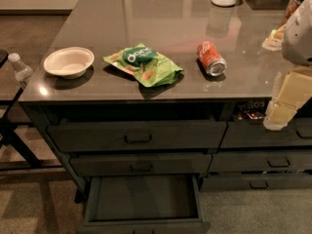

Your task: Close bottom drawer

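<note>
Gripper (pixel 279 117) hangs at the far right edge of the counter (pixel 170 13), grip state unclear, with well to its left a white bowl (pixel 68 61), green chip bag (pixel 144 63), red can (pixel 211 58) on its side, and down-left of it the bottom drawer (pixel 144 201) pulled wide open.

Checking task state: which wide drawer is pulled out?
The bottom drawer, lowest in the wide stack: its box interior shows; the two above show none. The gripper hangs by the counter, over the narrower stack.

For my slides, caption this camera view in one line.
Bottom drawer pulled open and empty beneath the counter; claw hovers at the picture's right edge.
</note>
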You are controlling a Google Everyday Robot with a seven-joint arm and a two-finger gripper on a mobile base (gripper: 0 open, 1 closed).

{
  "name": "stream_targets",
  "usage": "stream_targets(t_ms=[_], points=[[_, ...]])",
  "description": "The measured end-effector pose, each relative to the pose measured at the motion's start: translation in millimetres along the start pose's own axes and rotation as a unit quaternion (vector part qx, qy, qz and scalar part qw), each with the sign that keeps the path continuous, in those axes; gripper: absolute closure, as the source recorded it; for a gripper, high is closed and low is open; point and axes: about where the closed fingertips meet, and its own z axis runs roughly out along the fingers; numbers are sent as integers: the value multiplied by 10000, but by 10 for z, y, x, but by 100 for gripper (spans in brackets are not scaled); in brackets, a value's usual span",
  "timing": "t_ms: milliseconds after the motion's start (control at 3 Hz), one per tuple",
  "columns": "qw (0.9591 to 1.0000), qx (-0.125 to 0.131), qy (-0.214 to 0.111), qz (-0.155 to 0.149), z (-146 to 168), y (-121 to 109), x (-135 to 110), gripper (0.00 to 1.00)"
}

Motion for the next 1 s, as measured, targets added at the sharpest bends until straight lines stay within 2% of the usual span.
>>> stream_targets(t_ms=[333,1000], points=[[10000,0,0,0,0,0,0,0],[10000,1,0,0,0,0,0,42]])
